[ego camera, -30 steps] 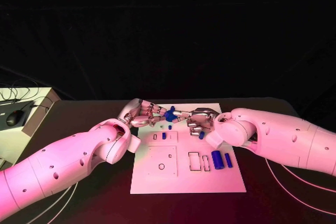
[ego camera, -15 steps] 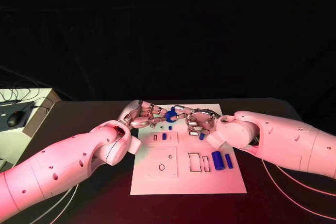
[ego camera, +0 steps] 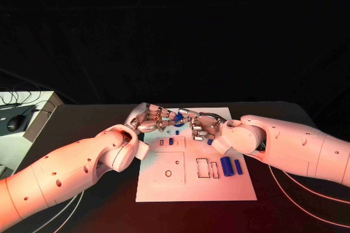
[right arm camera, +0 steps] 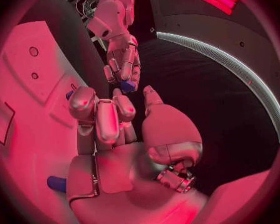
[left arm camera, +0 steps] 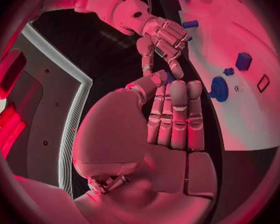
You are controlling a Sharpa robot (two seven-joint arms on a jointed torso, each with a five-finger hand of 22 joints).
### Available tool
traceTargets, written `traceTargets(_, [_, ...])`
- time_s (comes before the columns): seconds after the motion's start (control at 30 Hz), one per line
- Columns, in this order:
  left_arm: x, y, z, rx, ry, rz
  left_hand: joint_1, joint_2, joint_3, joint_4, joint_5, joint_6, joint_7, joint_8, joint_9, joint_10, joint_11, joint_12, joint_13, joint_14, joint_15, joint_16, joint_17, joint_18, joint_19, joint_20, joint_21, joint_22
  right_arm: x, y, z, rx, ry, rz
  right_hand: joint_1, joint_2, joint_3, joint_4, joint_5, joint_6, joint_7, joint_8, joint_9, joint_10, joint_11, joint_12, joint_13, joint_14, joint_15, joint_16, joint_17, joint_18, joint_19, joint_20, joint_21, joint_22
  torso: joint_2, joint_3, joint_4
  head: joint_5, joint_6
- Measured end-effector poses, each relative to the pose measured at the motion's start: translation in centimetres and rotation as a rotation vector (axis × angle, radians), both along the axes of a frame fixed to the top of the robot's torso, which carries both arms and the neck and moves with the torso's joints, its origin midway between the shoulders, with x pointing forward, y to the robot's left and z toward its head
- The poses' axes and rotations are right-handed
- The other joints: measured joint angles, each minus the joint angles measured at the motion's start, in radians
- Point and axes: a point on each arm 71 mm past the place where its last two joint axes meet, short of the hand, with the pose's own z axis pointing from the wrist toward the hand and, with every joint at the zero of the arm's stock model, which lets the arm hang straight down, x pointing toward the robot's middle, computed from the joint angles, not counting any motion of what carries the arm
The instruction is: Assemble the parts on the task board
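- The task board (ego camera: pixel 195 185), a white plate, lies in the middle of the dark surface (ego camera: pixel 284 207), with blue parts on it: two cylinders (ego camera: pixel 227 166) near its right edge and small pegs (ego camera: pixel 171 141) nearer the far end.
- The left robot hand (ego camera: pixel 151 119) hovers over the board's far end, fingers held together and bent, pinching a blue piece (ego camera: pixel 177 118) at their tips.
- The right robot hand (ego camera: pixel 205 126) faces it, just beside it, fingers curled inward; whether it holds anything I cannot tell.
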Motion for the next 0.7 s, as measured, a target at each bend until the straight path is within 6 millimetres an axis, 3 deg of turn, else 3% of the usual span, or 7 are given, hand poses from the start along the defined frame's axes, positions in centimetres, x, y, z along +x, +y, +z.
traceTargets(0.27, [0.02,0.11,0.0,-0.003,0.001,0.002,0.0,0.0,0.0,0.0,0.003,0.0,0.0,0.0,0.0,0.0,0.0,0.0,0.0,0.0,0.0,0.0,0.002,0.0,0.0,0.0,0.0,0.0,-0.04,0.12,-0.03,-0.001,-0.001,0.004,0.029,0.037,0.032,-0.032,0.0,0.011,-0.004,0.0,0.002,0.0,0.0,0.0,0.0,0.0,0.0,0.0,0.006,0.0,0.009,-0.001,-0.004,0.0,0.0,0.0001,0.0002,0.0,-0.002])
traceTargets(0.33, [0.03,0.14,0.0,-0.004,0.001,0.003,0.0,0.0,0.0,0.0,0.004,0.0,0.0,0.0,0.0,0.0,0.0,0.005,0.0,0.0,0.0,0.0,0.002,0.0,0.0,0.0,0.0,0.0,-0.06,0.16,-0.02,-0.001,-0.002,0.005,0.029,0.037,0.041,-0.041,0.0,0.015,-0.007,0.0,0.002,0.0,0.0,0.0,0.001,0.0,0.0,0.0,0.008,-0.002,0.013,-0.005,-0.004,0.0,0.0,0.0001,0.0002,0.001,-0.002])
traceTargets(0.37, [0.04,0.15,0.01,-0.005,0.001,0.004,0.015,0.015,0.001,0.0,0.016,0.0,0.0,0.0,0.0,0.009,0.008,0.023,0.019,0.0,0.0,0.0,0.002,0.0,0.0,0.0,0.0,0.0,-0.07,0.18,-0.02,-0.001,-0.003,0.006,0.034,0.042,0.044,-0.044,0.0,0.015,-0.007,0.0,0.002,0.0,0.0,0.0,0.003,0.0,0.0,0.0,0.008,-0.007,0.014,-0.007,-0.006,0.0,0.0,0.0,0.0,0.001,-0.003])
traceTargets(0.4, [0.04,0.16,0.01,-0.005,0.001,0.004,0.016,0.016,0.001,0.0,0.014,0.0,0.0,0.0,0.0,0.008,0.008,0.015,0.014,0.0,0.0,0.0,0.002,0.0,0.0,0.0,0.0,0.0,-0.08,0.19,-0.03,-0.001,-0.003,0.007,0.034,0.042,0.046,-0.046,0.0,0.02,-0.009,0.0,0.002,0.0,0.0,0.0,0.004,0.0,0.0,0.0,0.008,-0.007,0.016,-0.005,-0.007,0.0,0.0,0.0,-0.0002,0.001,-0.003])
traceTargets(0.7, [0.02,0.1,0.01,-0.01,0.004,0.003,0.009,0.01,0.001,0.0,0.011,0.0,0.0,0.0,0.0,0.005,0.004,0.007,0.003,0.0,0.0,0.0,0.002,0.001,0.0,0.0,0.0,0.0,-0.11,0.34,-0.05,-0.001,-0.01,0.011,0.049,0.056,0.057,-0.063,0.0,0.029,-0.01,0.0,0.002,0.004,-0.004,0.004,0.006,0.0,0.0,0.0,0.01,-0.007,0.018,-0.004,-0.007,0.0,0.0,0.0006,-0.0005,0.002,-0.003])
